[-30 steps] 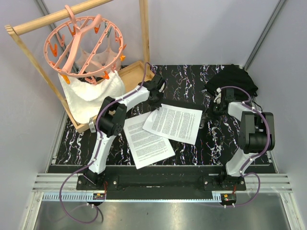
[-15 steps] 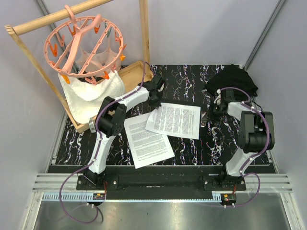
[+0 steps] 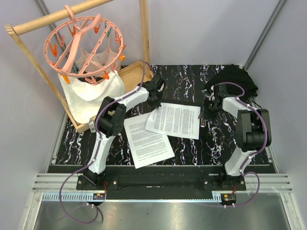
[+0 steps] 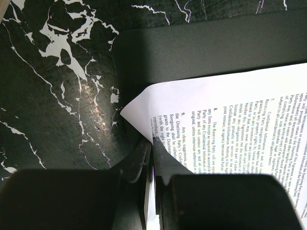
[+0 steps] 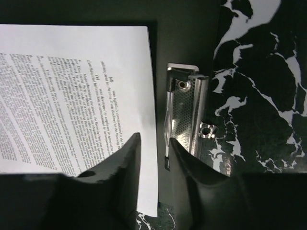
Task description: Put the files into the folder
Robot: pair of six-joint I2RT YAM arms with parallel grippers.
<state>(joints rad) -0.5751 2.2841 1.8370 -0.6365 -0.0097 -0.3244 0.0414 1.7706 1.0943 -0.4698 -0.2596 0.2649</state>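
The left hand [image 4: 151, 143] clamps the top sheet [image 4: 216, 110] corner; the right hand [image 5: 153, 143], parted, straddles its edge beside the clip [image 5: 189, 110].

Black tabletop [image 3: 187, 79] veined in white spreads beneath the left pincer [image 3: 154, 103]. Beyond the pincer and to its left, a wooden rack [image 3: 144, 33] carries a pink peg hanger [image 3: 73, 56] and a white cloth [image 3: 91, 96]. Plain pale walls [image 3: 201, 28] close in behind.
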